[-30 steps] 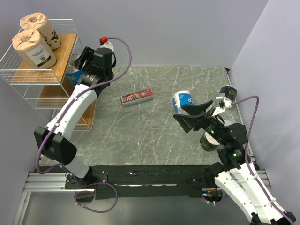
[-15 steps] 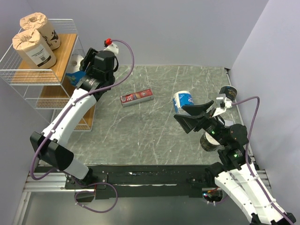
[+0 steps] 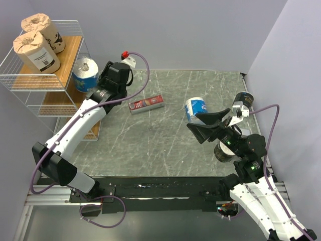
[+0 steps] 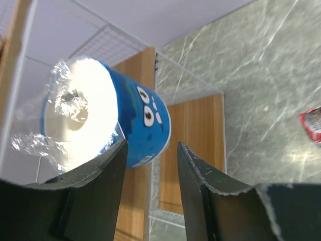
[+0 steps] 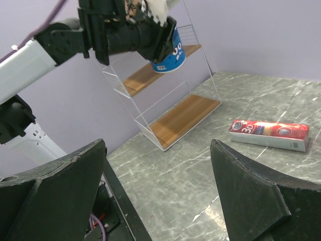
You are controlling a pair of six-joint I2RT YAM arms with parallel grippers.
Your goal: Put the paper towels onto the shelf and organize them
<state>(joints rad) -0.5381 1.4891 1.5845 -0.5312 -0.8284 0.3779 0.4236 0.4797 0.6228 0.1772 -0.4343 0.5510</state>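
Two brown rolls stand on the top board of the white wire rack [image 3: 72,47]. The front brown roll [image 3: 36,50] and the back brown roll [image 3: 42,27] touch each other.

We see the left gripper [image 4: 150,149] up by the right side of the rack, near that top board. Its two fingers are beside a blue-and-white roll with eyes [image 4: 108,118]. It looks to us like they are not holding the roll. This roll stands upright, and its crinkly white end points up. It is on the board below the top one.

On the gray stone table [image 3: 150,145] lies a flat red box [image 3: 146,104]. It is between the rack and a second blue-and-white roll [image 3: 196,109], which stands near the middle of the table.

The right gripper [image 3: 192,119] hangs higher up than this second roll. Its fingers are spread wide, and nothing is between them.

One dark roll [image 3: 244,98] stands at the right edge of the table. Another dark roll [image 3: 222,151] is closer to us, and the right arm hides part of it.
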